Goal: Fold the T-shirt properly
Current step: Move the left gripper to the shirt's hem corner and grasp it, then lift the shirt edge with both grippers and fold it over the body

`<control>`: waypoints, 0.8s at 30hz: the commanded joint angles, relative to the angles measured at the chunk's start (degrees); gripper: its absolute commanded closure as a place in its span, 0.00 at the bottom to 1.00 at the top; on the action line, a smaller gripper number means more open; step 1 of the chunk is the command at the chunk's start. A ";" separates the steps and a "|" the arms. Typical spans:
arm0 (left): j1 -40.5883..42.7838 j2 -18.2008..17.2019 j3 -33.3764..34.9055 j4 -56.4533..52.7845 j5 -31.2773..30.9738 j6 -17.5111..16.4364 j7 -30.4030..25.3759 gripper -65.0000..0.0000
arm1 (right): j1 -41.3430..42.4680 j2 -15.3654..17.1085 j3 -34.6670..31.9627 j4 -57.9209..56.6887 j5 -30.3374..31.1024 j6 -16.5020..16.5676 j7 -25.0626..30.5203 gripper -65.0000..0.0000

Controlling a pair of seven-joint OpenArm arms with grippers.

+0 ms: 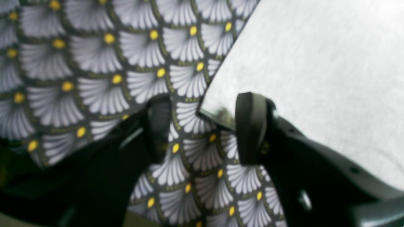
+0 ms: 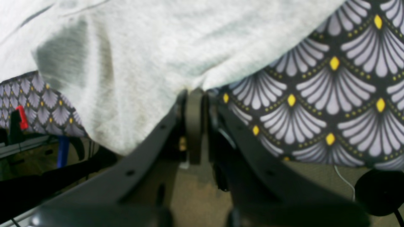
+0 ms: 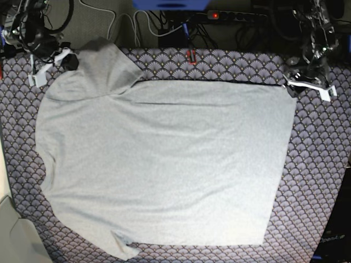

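Observation:
The light grey T-shirt (image 3: 164,164) lies spread flat on the fan-patterned tablecloth (image 3: 321,164), plain side up, with no lettering showing. One sleeve sticks out at the top left. My left gripper (image 3: 293,82) is at the shirt's top right corner. In the left wrist view it (image 1: 203,129) is open, low over the cloth, with the shirt's corner (image 1: 208,107) between its fingers. My right gripper (image 3: 68,60) is at the top left sleeve. In the right wrist view it (image 2: 194,94) is shut on the edge of the shirt (image 2: 157,47), which rises a little there.
The tablecloth (image 1: 94,63) covers the table to its edges. Behind the far edge are cables and a power strip (image 3: 236,15). A red clamp (image 3: 192,56) sits at the back edge in the middle. A small red spot (image 2: 20,116) shows past the table's edge.

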 commanded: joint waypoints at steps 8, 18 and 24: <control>-1.33 -0.52 1.72 -0.27 -0.57 -0.06 0.29 0.50 | -0.13 0.86 0.24 0.64 0.67 0.99 0.65 1.00; -0.18 0.28 4.09 -0.27 -0.30 -0.06 0.29 0.73 | -0.13 0.86 0.24 0.64 0.67 0.99 0.65 1.00; -0.18 -0.08 3.74 -0.18 -0.30 -0.06 0.29 1.00 | -0.04 0.95 0.50 0.99 0.67 1.07 0.83 1.00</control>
